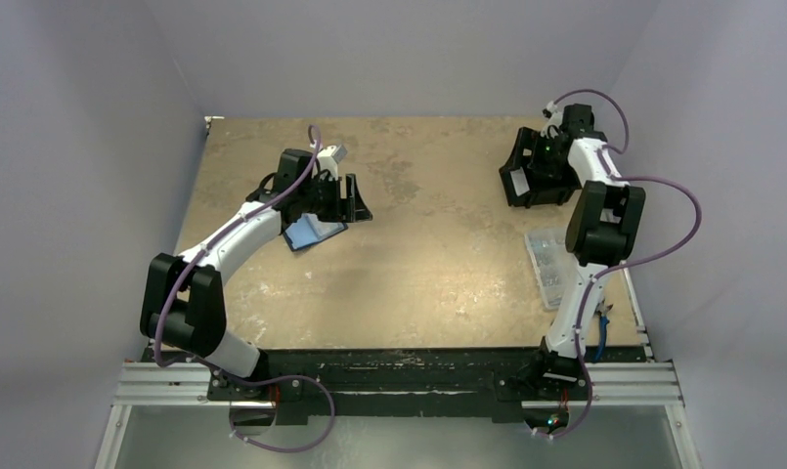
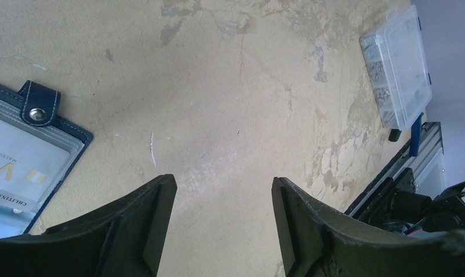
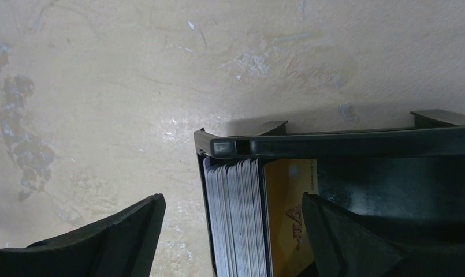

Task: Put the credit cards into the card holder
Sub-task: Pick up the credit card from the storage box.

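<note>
Right wrist view: found credit cards (image 3: 235,225) packed upright in black box (image 3: 334,141); judged thin, stiff, slick, best pinched across flat faces. Saw right fingers (image 3: 103,242) spread wide either side of the stack, left fingers (image 2: 131,231) parted, empty, near card holder (image 2: 28,156) lying open on worktop (image 2: 230,115).

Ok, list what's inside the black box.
In the black box: a stack of cards on edge, a gold card beside it. A gripper finger hides the rest.
</note>
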`<state>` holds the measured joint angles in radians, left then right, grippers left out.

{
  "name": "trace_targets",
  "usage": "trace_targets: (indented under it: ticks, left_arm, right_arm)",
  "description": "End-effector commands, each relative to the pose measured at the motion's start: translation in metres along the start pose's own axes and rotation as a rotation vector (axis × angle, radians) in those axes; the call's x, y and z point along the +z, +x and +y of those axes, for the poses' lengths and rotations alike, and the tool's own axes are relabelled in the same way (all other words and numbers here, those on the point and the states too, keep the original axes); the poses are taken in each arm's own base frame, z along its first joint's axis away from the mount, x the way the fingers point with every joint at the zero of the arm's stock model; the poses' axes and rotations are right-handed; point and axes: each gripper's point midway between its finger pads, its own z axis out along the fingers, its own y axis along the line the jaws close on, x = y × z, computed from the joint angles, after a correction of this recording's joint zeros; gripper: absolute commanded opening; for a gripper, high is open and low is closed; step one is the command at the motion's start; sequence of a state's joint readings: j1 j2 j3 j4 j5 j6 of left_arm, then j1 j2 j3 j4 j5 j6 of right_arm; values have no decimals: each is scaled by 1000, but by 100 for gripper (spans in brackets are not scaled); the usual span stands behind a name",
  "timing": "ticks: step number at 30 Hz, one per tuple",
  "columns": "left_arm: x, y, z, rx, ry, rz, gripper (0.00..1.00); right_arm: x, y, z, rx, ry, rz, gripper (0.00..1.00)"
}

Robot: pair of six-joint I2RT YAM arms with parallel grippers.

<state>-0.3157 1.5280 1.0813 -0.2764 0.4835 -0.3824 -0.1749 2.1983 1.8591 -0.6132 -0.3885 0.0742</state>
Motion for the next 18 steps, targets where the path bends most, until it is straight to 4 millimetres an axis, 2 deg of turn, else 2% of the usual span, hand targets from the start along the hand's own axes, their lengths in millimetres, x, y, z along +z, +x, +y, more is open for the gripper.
trace_targets:
  ticks: [1, 5, 11, 18]
  left_arm:
    - [2, -5, -4, 13, 23, -18, 66]
    - [3, -4, -4, 11, 23, -17, 66]
    - [3, -4, -3, 12, 21, -17, 66]
    - [3, -4, -5, 12, 28, -18, 66]
  right_arm:
    - [-1, -12, 11, -30, -54, -39, 99]
    - [1, -7, 8, -25, -49, -26, 99]
    - [-5, 2, 25, -26, -134, -17, 95]
    - [-10, 9, 30, -21, -153, -15, 89]
